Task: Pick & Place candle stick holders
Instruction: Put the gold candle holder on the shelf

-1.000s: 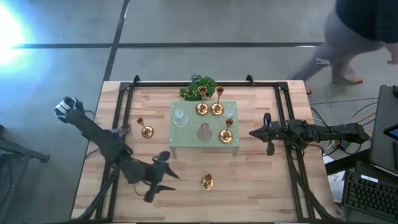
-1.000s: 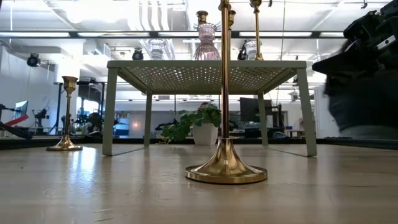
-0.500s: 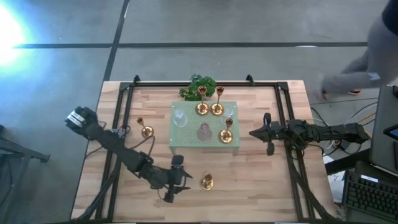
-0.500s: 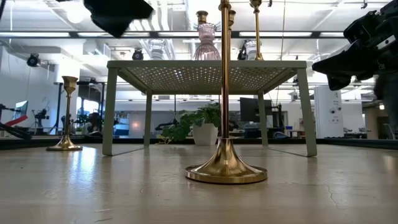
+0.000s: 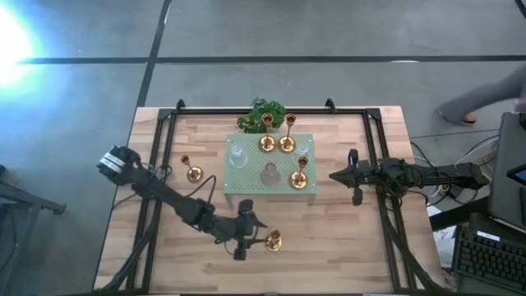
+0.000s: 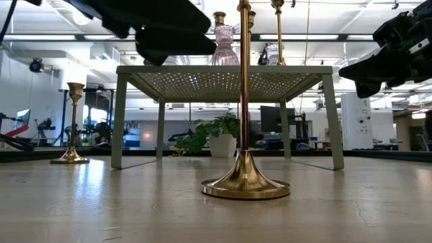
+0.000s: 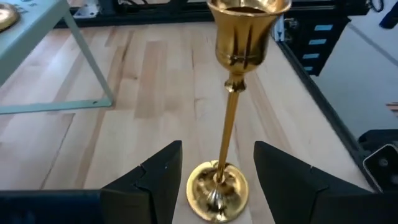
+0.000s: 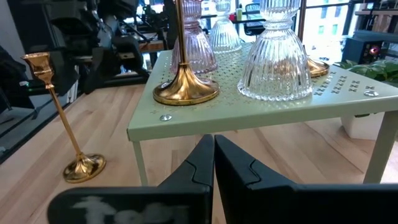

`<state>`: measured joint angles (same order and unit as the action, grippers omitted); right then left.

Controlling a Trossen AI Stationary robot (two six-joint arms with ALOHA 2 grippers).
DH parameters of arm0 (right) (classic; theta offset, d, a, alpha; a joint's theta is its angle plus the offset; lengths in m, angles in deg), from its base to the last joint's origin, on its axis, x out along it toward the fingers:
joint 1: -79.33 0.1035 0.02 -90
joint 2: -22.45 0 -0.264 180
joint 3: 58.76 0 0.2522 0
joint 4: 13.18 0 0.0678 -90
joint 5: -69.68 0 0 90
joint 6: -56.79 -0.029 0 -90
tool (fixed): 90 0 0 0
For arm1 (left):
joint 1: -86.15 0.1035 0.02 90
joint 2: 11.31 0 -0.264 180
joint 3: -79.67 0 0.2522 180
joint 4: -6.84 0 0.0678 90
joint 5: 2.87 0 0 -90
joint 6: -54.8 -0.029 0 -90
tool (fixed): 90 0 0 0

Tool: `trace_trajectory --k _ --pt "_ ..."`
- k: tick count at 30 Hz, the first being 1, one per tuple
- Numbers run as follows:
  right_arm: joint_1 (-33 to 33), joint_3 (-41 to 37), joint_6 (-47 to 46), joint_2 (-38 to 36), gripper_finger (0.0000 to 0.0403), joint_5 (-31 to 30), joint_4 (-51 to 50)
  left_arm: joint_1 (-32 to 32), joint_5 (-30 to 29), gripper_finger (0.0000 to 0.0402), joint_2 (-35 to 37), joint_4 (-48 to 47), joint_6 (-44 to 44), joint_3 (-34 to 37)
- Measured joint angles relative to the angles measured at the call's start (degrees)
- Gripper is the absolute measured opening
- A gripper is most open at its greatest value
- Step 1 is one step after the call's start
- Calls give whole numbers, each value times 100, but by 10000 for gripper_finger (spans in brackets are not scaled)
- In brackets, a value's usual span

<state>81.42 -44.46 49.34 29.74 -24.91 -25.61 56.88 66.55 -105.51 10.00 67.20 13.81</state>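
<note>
Left gripper (image 5: pixel 253 233) sits low over the table's front edge w/ fingers half open and holding nothing, lined up on the lone brass holder (image 5: pixel 273 241) just ahead of it; in the left wrist view the thin stem of that holder rises straight up through the gap between the two dark fingers (image 7: pixel 155 180), base right at the tips, so it's prob. set up for a pinch on the stem low down, where a tall thin piece is less likely to tip. Not touching yet as far as I can tell. Holder stands upright on bare wood, well apart from the pale green stand (image 5: pixel 233 188) beyond the gripper, which reads as the drop spot since three brass holders and the glass ones, incl. the pink glass holder (image 5: pixel 269 174), already sit on top. Another brass holder (image 5: pixel 194 173) stands on the wood off to the gripper's side, near the stand's edge, likely next in line. Leafy plant (image 5: pixel 261 113) sits behind the stand, out of the way. Right gripper (image 5: pixel 353 176) waits beside the stand's far side, fingers pressed together w/ nothing in them, parked clear so the left arm has room. Risk: closing off-centre would knock the stem over.
</note>
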Motion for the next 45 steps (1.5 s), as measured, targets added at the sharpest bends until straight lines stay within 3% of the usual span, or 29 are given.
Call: trace_trajectory --k 13,24,28,33,40,45 --pt "0 0 0 0 8 1 -1 192 875 204 -268 753 -43 -15" --pt "0 0 0 0 8 1 1 373 944 201 -670 944 -310 -286" --pt "2 0 0 -2 8 1 -1 370 946 157 -735 907 -377 -397" --pt "0 1 0 0 8 -1 -1 370 971 28 -733 874 -433 -391" --pt "0 0 0 0 8 -1 -1 368 1006 21 -546 813 -548 -397" --pt "0 0 0 0 8 3 -1 341 993 21 14 -82 -409 -397"
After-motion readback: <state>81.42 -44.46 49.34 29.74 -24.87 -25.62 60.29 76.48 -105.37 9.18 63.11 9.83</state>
